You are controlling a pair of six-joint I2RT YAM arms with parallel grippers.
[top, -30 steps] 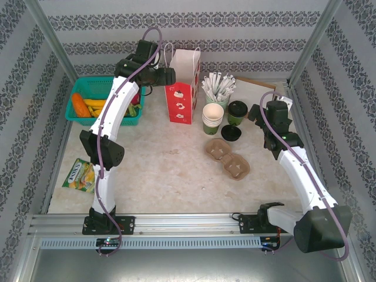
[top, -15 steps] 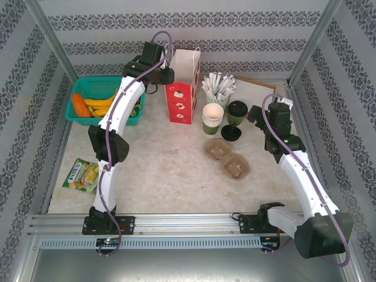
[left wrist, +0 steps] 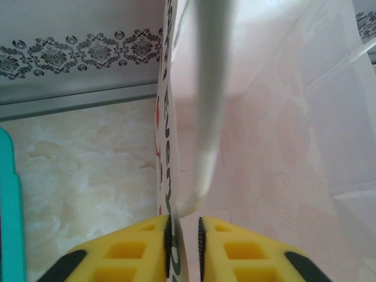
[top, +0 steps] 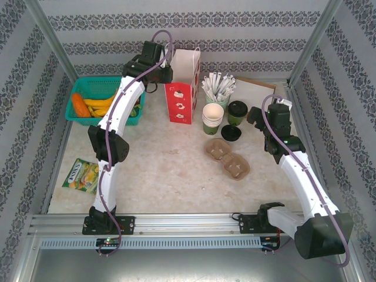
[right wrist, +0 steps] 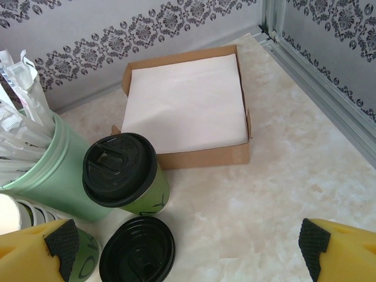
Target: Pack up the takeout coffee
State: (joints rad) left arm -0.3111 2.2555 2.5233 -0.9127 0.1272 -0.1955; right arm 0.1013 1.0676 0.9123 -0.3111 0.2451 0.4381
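Observation:
The takeout coffee (top: 237, 111), a green paper cup with a black lid, stands upright right of the stacked cups; in the right wrist view it (right wrist: 123, 173) sits ahead and left of centre. My right gripper (top: 255, 114) hovers just right of it, open wide (right wrist: 188, 244), with nothing between its fingers. The red and white gift bag (top: 183, 85) stands upright at the back. My left gripper (top: 167, 75) is at the bag's top left edge. In the left wrist view the jaws (left wrist: 184, 247) are closing around the bag's paper wall (left wrist: 270, 117) beside its white handle.
A loose black lid (top: 231, 133) lies in front of the coffee. Stacked lidless cups (top: 212, 118), a green holder of sachets (top: 218, 89) and a cardboard napkin tray (top: 255, 91) crowd it. Pulp carriers (top: 226, 158) lie mid-table. A teal basket (top: 97, 100) and snack packet (top: 79, 175) sit left.
My left arm reached further back to the bag's top edge and its jaws nearly closed around the paper wall. My right gripper edged slightly toward the coffee and stayed open.

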